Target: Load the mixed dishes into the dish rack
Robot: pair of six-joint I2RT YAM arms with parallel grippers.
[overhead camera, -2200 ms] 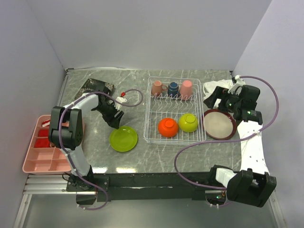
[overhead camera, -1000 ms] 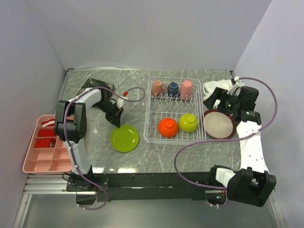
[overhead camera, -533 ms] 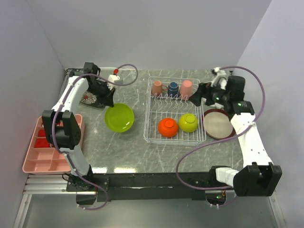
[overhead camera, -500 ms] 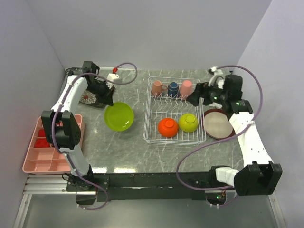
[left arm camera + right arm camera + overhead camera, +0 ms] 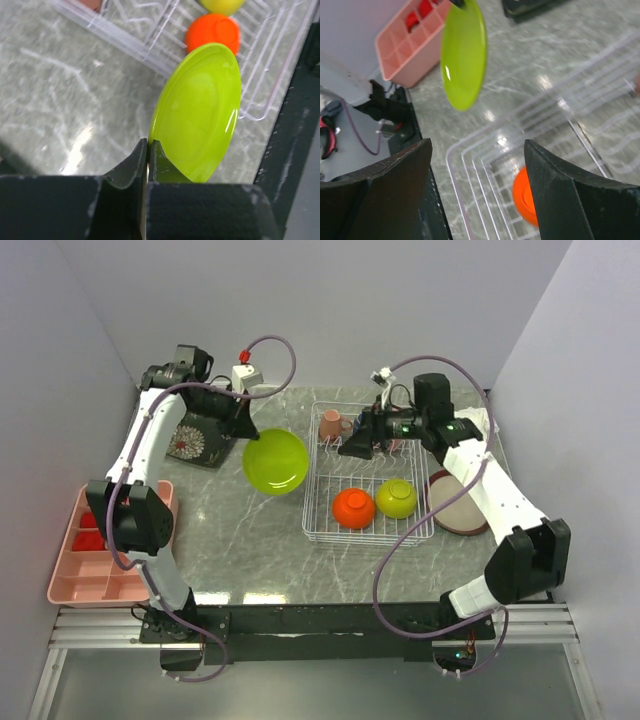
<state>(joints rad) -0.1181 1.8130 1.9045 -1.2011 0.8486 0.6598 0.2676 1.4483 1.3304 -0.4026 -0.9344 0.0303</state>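
L pincer [image 5: 148, 150] is clamped tight on the rim of the lime green plate [image 5: 200, 110]. Plate hangs edge-up in the air, off the table [image 5: 60, 75], sticking out fwd from the jaws. Dish rack [image 5: 306, 512] lies ahead & below it, w/ the orange bowl [image 5: 212, 30] just past the plate's far edge. R pincer [image 5: 477, 145] has jaws wide apart, nothing btwn, w/ the rack right below it & the plate out in front.

Step in hand, prob.: pass the plate to the R pincer. To do it well: hold it steady, free edge in line w/ the R jaws. Close R slow on the rim, & let go w/ L only once R holds it firm. Grip is on the rim only, so a fast swing could twist it.
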